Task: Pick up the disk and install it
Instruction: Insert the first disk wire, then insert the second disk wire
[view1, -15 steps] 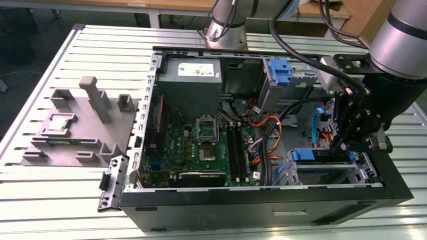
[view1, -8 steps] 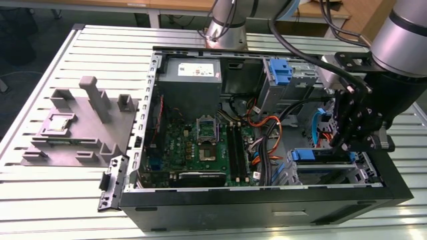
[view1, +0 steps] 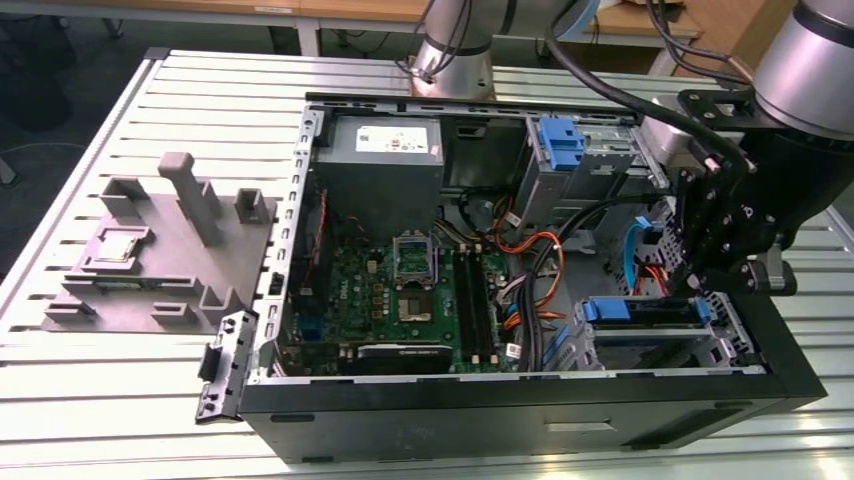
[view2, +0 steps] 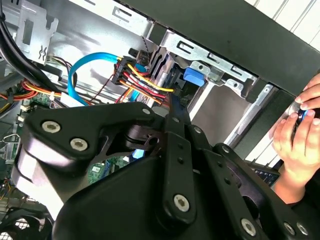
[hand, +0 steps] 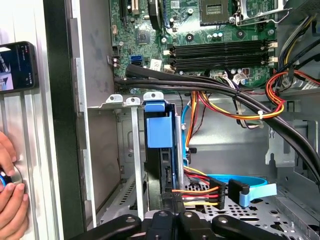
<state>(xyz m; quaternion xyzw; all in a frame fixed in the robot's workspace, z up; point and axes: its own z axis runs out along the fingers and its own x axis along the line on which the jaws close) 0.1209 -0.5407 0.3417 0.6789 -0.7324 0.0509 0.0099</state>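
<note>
The disk (view1: 641, 312) stands on edge in the metal drive bay (view1: 727, 345) at the open computer case's corner on the exterior view's right; its blue bracket shows on top. In the first wrist view the disk (hand: 159, 131) runs edge-on between the bay's rails (hand: 134, 150). My gripper (view1: 683, 290) hangs straight over it. Its black fingers are drawn together, and in the first wrist view the gripper (hand: 173, 206) meets the disk's near end. Whether the fingers pinch the bracket is hidden. The second wrist view shows the gripper (view2: 173, 107) reaching toward the bay.
A loose power plug with red, yellow and black wires (hand: 216, 191) and a blue data cable (hand: 250, 187) lie beside the bay. A grey power-supply box (view1: 380, 160), the motherboard (view1: 400, 290) and a blue latch (view1: 563, 145) are in the case. A person's hand (view2: 300, 130) rests outside the case wall.
</note>
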